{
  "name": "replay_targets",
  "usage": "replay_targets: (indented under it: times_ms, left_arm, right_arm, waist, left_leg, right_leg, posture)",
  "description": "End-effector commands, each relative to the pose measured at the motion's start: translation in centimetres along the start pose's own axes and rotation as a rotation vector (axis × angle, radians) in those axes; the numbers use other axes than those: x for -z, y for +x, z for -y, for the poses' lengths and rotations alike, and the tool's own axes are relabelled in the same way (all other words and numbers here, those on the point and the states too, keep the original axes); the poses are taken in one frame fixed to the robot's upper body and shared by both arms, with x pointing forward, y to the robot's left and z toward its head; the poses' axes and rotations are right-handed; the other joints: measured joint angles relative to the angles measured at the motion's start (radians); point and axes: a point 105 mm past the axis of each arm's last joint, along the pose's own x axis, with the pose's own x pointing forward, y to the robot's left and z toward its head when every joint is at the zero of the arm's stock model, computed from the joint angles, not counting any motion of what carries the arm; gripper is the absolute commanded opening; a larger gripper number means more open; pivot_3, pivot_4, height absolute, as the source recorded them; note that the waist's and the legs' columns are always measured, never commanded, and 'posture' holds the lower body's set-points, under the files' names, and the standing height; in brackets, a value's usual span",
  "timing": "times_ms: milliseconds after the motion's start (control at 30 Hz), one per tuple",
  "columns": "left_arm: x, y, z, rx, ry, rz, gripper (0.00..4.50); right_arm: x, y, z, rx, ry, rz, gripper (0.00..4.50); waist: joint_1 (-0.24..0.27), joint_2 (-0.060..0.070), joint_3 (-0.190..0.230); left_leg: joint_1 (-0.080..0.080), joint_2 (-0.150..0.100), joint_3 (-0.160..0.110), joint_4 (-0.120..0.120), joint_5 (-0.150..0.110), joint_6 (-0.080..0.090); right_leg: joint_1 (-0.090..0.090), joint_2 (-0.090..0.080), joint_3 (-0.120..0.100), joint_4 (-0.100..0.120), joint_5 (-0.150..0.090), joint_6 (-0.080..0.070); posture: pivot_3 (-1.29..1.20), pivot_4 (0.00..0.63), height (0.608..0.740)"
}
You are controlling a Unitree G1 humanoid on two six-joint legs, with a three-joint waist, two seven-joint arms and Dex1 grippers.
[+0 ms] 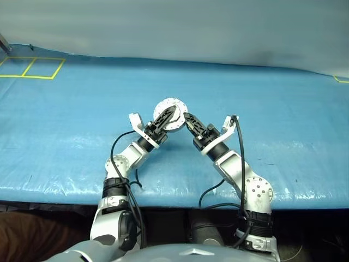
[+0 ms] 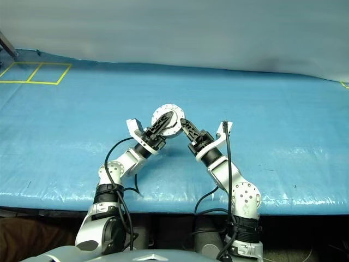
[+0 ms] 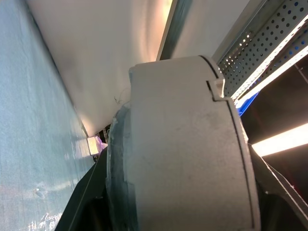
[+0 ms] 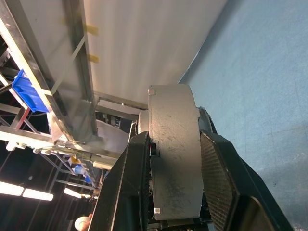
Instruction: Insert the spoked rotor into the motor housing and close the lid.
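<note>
I hold the motor housing [image 4: 174, 154] raised above the blue table [image 1: 65, 136], right gripper [image 1: 188, 118] clamped across it, left gripper [image 1: 166, 113] half-closed around its face; whether rotor and lid are fitted I cannot tell

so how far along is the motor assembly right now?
Late stage, by the look of it. Both grippers, left and right, hold one round grey assembly up off the blue table. The right wrist view shows its fingers clamped on the housing. The rotor isn't visible loose, so it's probably inside. I can't tell whether the lid is fully seated.
</note>
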Motion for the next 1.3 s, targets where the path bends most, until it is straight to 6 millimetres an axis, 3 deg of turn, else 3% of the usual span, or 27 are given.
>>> replay_targets:
  times_ms: [33,533,800,967,1100,1300]
  left_arm:
    - [-0.2,0.2,0.4,0.001,0.020,0.001,2.52]
    - [-0.8,-0.2,0.0,-0.018,0.018,0.036,2.52]
    - [-1.1,-0.2,0.1,-0.018,0.030,0.057,2.52]
    - [-1.8,-0.5,0.2,-0.029,0.089,0.095,2.52]
    - [-3.9,-1.1,0.3,-0.093,0.239,0.189,2.52]
    - [-7.7,-2.7,0.4,-0.246,0.494,0.275,2.52]
  right_arm:
    - [-0.1,0.3,-2.6,-0.109,-0.010,0.020,1.17]
    - [-0.6,0.2,-1.2,-0.031,-0.065,0.060,1.17]
    - [-0.9,0.3,-1.2,-0.016,-0.112,0.071,3.81]
    - [-1.6,0.1,-0.9,0.014,-0.223,0.091,3.81]
    - [-2.5,-0.2,-0.6,0.045,-0.327,0.109,3.81]
    - [-2.1,-2.0,2.3,0.186,-0.775,-0.043,3.81]
  waist:
    - [0.000,0.000,0.000]
    - [0.000,0.000,0.000]
    - [0.001,0.000,0.000]
    - [0.003,0.000,0.000]
    - [0.003,0.000,0.000]
    - [0.005,0.000,0.000]
  left_leg:
    - [0.000,0.000,0.000,0.000,0.000,0.000]
    - [0.000,0.000,0.000,0.000,0.000,0.000]
    - [0.000,0.000,0.000,0.000,0.000,0.000]
    - [0.000,0.000,0.000,0.001,0.000,0.000]
    - [0.000,0.000,0.000,0.001,0.000,0.000]
    - [0.000,0.000,0.000,0.001,0.000,0.000]
  right_leg:
    - [0.000,0.000,0.000,0.000,0.000,0.000]
    - [0.000,0.000,0.000,0.000,0.000,0.000]
    - [0.000,0.000,0.000,0.000,0.000,0.000]
    - [0.000,0.000,0.000,0.000,0.000,0.000]
    - [0.000,0.000,0.000,0.000,0.000,0.000]
    - [0.000,0.000,0.000,0.000,0.000,-0.001]
  posture:
    - [0.00,0.150,0.740]
    - [0.00,0.150,0.740]
    - [0.00,0.150,0.740]
    - [0.00,0.150,0.740]
    - [0.00,0.150,0.740]
    - [0.00,0.150,0.740]
